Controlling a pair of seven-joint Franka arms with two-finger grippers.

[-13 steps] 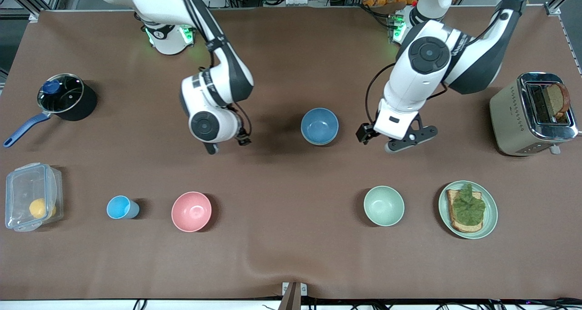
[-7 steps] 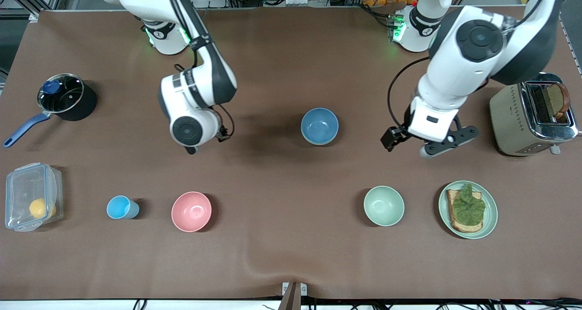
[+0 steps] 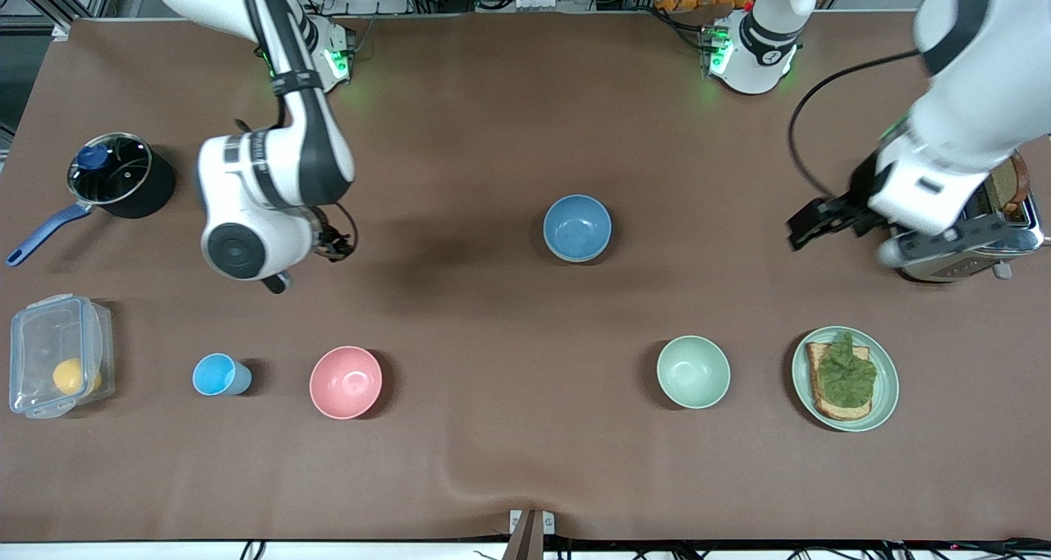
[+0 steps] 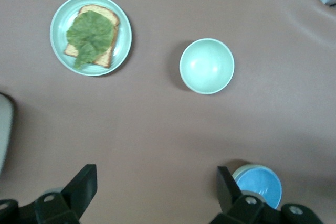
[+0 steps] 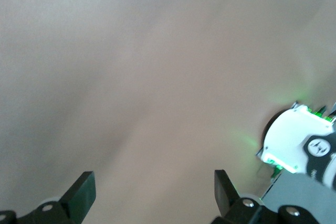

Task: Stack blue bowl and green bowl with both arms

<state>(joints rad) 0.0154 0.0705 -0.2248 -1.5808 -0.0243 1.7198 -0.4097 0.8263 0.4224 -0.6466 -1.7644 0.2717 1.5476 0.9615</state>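
Blue bowl point(image 3: 577, 228) and green bowl point(image 3: 693, 371) sit apart, unstacked; left gripper point(image 4: 152, 192) and right gripper point(image 5: 149, 192), both spread wide and carrying nothing, hover well clear, so either bowl needs grabbing.

The left arm covers much of the toaster point(image 3: 928, 248). In the left wrist view, the right pincer hides part of the blue bowl point(image 4: 260, 184). The right pincer point(image 5: 149, 198) is cut off by the picture's edge.
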